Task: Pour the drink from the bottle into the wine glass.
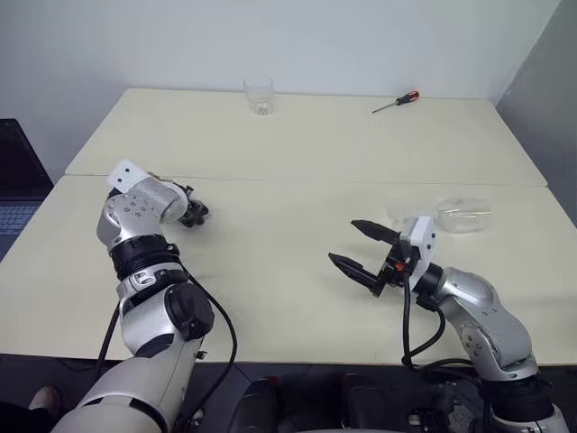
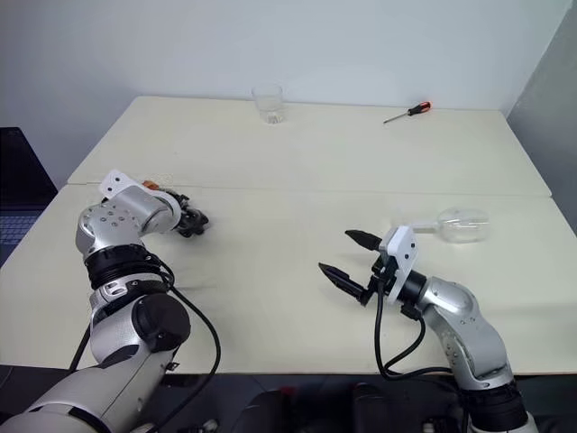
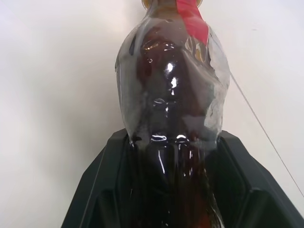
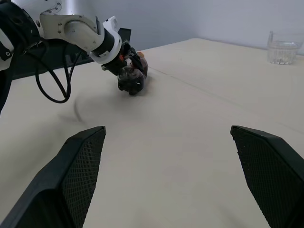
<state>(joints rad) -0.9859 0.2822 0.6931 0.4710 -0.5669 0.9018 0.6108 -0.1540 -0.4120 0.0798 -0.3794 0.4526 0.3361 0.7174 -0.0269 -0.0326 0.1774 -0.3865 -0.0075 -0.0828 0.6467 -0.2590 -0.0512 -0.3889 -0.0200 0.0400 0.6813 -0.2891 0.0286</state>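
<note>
The bottle (image 3: 171, 95) lies on its side on the left of the table, with the dark drink (image 3: 164, 185) inside and a red label (image 3: 192, 19) at the neck. My left gripper (image 1: 191, 213) is shut on its body, and both black fingers (image 3: 102, 190) press its sides. In the right wrist view the bottle (image 4: 133, 80) rests on the tabletop in that grip. On the right, the wine glass (image 1: 460, 216) lies on its side. My right gripper (image 1: 344, 242) hovers open and empty over the table, left of the glass.
A short clear tumbler (image 1: 259, 95) stands at the back centre. A red-handled screwdriver (image 1: 397, 103) lies at the back right. A laptop (image 1: 13, 180) sits off the table's left edge. A seam (image 1: 315, 180) runs across the pale table.
</note>
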